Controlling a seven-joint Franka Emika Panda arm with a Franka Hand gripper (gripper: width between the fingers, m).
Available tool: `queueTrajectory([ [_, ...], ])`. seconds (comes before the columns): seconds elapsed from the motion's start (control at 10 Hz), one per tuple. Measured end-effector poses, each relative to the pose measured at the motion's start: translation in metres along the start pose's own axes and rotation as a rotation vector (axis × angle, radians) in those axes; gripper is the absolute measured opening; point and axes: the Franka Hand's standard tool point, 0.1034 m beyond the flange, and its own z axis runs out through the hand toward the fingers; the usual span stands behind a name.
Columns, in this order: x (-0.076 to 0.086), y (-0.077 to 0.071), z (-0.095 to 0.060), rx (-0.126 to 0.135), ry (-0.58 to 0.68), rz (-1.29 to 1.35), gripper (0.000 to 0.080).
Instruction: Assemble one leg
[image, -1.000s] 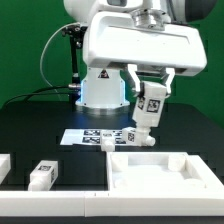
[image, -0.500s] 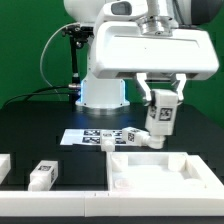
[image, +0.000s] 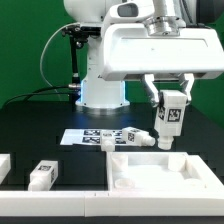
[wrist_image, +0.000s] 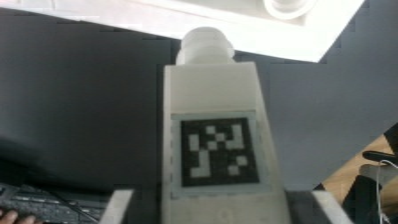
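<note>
Black table (image: 30, 125) before a green backdrop, the marker board (image: 85, 136) flat near the arm's white base, a large rimmed white panel (image: 115, 175) in the foreground, and a spare leg (image: 42, 175) lying well apart on the exterior view's left. Over the panel's far edge, toward the exterior view's right: the gripper (image: 170, 101), clamped on the leg (image: 168, 125) — jaws pressed against two opposite sides near its upper end, parted only as wide as the block itself. Held clear of table and panel alike, close to upright with a slight tilt, tag face outward, narrower peg end (wrist_image: 210, 42) pointing down. From the wrist view, a look along the block toward that peg, with the panel's pale surface beyond it and dark table to either side. Reads as the carrying step: leg aloft near the panel, not yet seated. Calls next for lining the peg over its socket in the panel (possibly the round feature glimpsed on the panel in the wrist view, too cropped to be sure), squaring the block to vertical, then lowering straight — and likely a twist to fix it. Worth minding: a firm grip throughout, against any slip of the block between the pads.
</note>
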Motion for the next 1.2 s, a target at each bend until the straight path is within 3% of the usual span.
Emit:
queueTrajectory([
  [0.1,0.000,-0.006,0.008,0.009,0.007,0.006,0.0285],
  [0.3,-0.002,-0.013,0.020,0.004,0.052,0.023,0.0285],
  [0.7,-0.004,-0.015,0.022,-0.001,0.065,0.039,0.0285],
  [0.9,-0.009,-0.036,0.027,-0.009,0.107,0.056,0.0285],
  [1.2,-0.019,-0.037,0.036,-0.008,0.092,0.058,0.0285],
])
